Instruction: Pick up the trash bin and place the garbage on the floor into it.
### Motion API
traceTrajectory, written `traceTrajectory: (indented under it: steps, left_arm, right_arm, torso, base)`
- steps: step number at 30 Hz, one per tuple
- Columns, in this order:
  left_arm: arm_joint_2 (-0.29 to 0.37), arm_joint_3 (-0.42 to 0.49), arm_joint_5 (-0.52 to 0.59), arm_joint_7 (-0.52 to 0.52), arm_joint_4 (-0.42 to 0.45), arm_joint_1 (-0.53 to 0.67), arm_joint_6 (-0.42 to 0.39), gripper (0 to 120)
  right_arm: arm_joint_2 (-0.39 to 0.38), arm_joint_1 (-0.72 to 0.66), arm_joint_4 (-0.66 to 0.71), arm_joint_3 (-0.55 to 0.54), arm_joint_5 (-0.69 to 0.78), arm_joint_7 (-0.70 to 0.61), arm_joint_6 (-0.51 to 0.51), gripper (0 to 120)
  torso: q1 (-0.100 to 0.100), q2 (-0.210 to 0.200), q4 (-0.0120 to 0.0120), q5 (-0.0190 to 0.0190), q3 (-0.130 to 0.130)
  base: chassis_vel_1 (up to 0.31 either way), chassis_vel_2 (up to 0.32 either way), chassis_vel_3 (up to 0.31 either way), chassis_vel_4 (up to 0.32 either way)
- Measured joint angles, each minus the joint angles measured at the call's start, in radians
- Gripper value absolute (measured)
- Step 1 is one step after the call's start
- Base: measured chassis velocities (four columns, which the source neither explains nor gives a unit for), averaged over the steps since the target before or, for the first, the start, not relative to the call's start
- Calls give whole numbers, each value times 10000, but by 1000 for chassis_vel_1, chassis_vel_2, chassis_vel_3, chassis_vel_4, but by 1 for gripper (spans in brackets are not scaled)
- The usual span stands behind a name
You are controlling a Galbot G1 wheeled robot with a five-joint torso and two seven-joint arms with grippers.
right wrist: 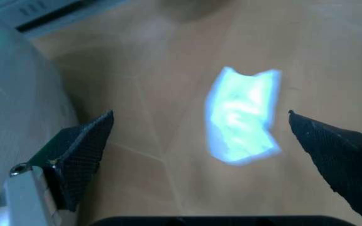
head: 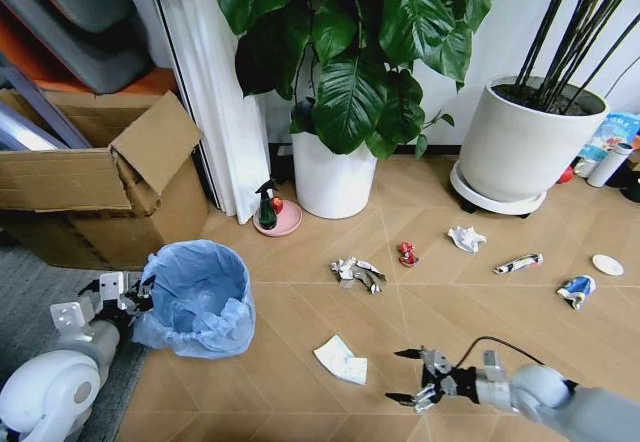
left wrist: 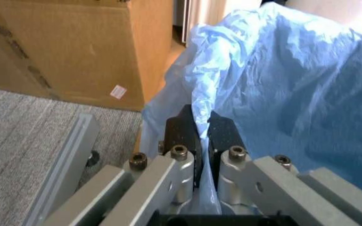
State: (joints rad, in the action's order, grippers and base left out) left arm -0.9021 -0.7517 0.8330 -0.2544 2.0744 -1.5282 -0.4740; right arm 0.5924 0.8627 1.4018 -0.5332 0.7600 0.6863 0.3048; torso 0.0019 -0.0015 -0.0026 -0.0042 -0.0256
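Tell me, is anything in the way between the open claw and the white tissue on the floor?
Nothing visible. The right end effector hangs open beside the tissue, with bare floor between them.

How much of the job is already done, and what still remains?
Done: the left hand is shut on the rim of the trash bin. In hand: the right hand is open above a white tissue. Left: all litter still lies on the floor, including the crushed wrapper, red can and tube.
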Motion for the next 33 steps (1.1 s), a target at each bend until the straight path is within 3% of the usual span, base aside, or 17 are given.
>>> traceTrajectory:
  steps: [1,3,5,7,10,20,33]
  left_arm:
    - [9,-31,5,3,5,-7,-2,0]
    - [13,-81,5,-2,10,-10,0,0]
    - [-25,-90,5,1,9,-44,-1,0]
    - [-55,-99,-28,3,8,-80,3,0]
    - [-63,-111,-39,16,5,-92,12,0]
    - [140,-177,113,25,-2,6,18,0]
    - [241,-161,207,31,-83,64,17,0]
  right_arm:
    - [296,-394,-228,-397,-4,-48,-23,100]
    - [604,-697,-457,-686,-73,-96,-32,100]
    - [1094,-1033,-789,-932,-252,-250,-84,100]
    - [1416,-1213,-1039,-1139,-486,-392,-158,100]
    - [1506,-1285,-1168,-1207,-648,-550,-261,100]
    - [1428,-612,-997,-943,-1247,-1097,-687,100]
    - [2181,-425,-1885,-656,-1804,-1384,-839,100]
  torso:
    - [0,0,4,25,0]
    - [-1,0,2,25,2]
    - [0,0,7,0,1]
    - [0,0,8,21,0]
    - [0,0,6,2,1]
    - [-1,0,0,13,1]
    - [-1,0,3,12,1]
  base:
    - [0,0,0,0]
    - [0,0,0,0]
    - [0,0,0,0]
    - [0,0,0,0]
    - [0,0,0,0]
    - [0,0,0,0]
    - [0,0,0,0]
